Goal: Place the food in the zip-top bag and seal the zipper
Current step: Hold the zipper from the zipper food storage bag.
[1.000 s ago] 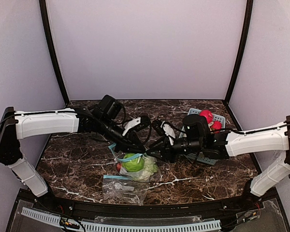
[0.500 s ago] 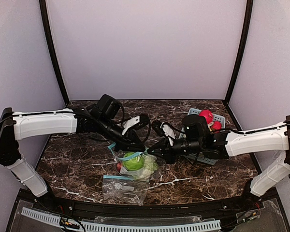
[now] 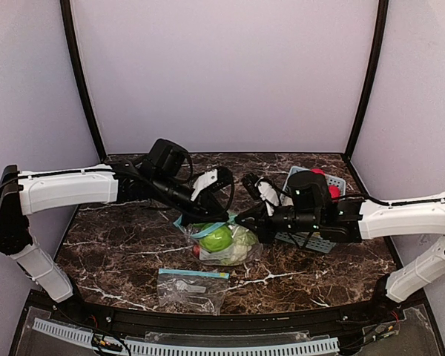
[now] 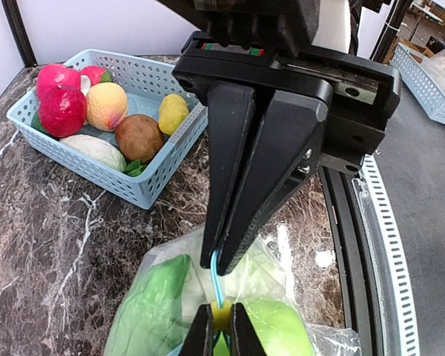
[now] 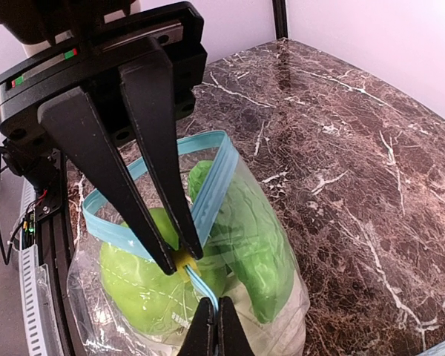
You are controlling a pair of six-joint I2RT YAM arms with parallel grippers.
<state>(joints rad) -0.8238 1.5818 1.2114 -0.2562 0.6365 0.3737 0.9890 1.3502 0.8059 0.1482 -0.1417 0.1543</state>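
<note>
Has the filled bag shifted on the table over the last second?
Yes. The filled bag has moved right and away from the arm bases, toward the blue basket; a gap now separates it from the flat empty bag, which stayed put.

The left gripper and right gripper meet tip to tip, both pinched on the rim of the filled zip-top bag. The left arm and right arm therefore bar the middle of the table from side to side. The right arm overhangs the light-blue basket. A flat spare bag lies near the front edge. Bare marble at far left and right front gives room.
</note>
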